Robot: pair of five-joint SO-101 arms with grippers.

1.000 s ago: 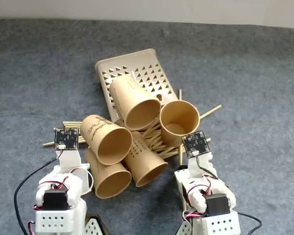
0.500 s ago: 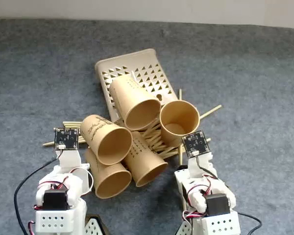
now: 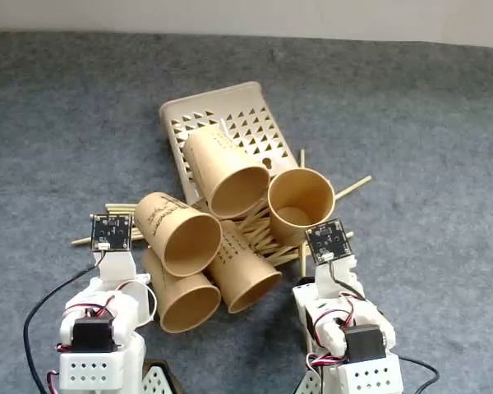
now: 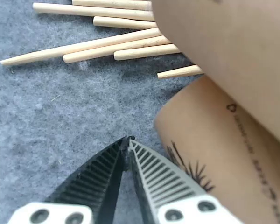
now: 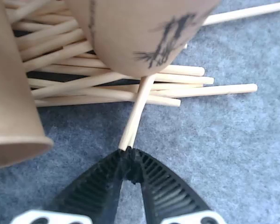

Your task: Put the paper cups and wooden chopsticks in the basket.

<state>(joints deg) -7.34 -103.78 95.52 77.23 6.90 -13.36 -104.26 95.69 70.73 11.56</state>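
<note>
Cups point(image 3: 230, 176), chopsticks point(image 5: 107, 79) heaped against basket point(image 3: 205, 111); left pincer point(image 4: 127, 142), right pincer point(image 5: 129, 154) closed, empty.
Risk of rolling cups away from basket or scattering chopsticks by nudging the heap.

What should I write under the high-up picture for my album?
Five paper cups heaped over wooden chopsticks against a pale basket on the grey table.

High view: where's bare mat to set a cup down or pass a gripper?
Bare mat lies wide left of the basket and cups, and right of the chopsticks. The middle is crowded: cups piled over chopsticks against the basket.
</note>
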